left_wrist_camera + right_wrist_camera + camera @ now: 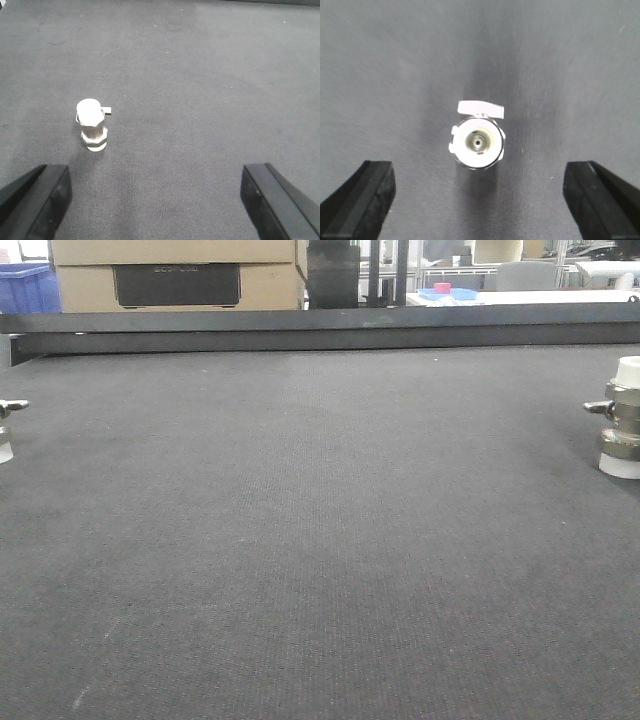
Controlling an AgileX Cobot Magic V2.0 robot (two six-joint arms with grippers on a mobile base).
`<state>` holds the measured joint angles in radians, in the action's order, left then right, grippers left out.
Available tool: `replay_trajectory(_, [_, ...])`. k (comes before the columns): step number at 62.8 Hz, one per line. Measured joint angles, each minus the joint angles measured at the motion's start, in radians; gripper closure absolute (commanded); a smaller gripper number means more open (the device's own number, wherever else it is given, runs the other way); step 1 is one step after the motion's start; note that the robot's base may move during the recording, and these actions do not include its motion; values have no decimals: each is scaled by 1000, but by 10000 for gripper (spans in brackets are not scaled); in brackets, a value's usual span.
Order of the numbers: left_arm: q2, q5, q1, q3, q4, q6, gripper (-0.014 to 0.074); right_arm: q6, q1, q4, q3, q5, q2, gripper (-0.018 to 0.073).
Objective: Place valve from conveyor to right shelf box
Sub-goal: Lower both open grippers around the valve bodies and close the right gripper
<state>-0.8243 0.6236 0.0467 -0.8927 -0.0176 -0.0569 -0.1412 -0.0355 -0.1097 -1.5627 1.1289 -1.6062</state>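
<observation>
Two valves stand upright on the conveyor (320, 540), well apart on its dark woven belt. The left valve (6, 428) is toward the belt's left side and is cut off by the front view, so only its side handle and a sliver of body show. The right valve (622, 418) is toward the belt's right side, with a white cap over a metal body and its handle pointing inward. One black rail (320, 335) runs along the conveyor's far edge, and one cardboard box (175, 270) stands beyond it.

The left gripper (155, 182) is spread wide and holds nothing. Its wrist view shows one valve ahead of it, nearer the left-hand finger (37, 200) and touching neither finger. The right gripper (479, 192) is spread just as wide. It hangs above one valve seen from the top, midway between the two fingers and clear of both.
</observation>
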Motion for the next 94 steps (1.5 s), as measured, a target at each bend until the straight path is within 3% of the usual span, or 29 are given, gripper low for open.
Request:
replay_trajectory(38, [0, 2, 0, 0, 0, -2, 8, -43, 0, 10, -2, -55, -308, -6])
replay_trajectory(45, [0, 2, 0, 0, 0, -2, 8, -49, 0, 10, -2, -55, -314, 114])
replay_trajectory(61, [0, 2, 0, 0, 0, -2, 8, -53, 0, 20, -9, -35, -314, 731])
replay_trajectory(70, [-15, 55, 0, -35, 0, -2, 8, -53, 0, 20, -9, -30, -312, 713])
replay_trajectory(85, [-163, 254, 0, -218, 51, -2, 8, -53, -2, 36, 49, -56, -201, 713])
replay_trajectory(94, [-312, 368, -57, -362, 58, -2, 8, -53, -7, 16, 168, -133, -84, 713])
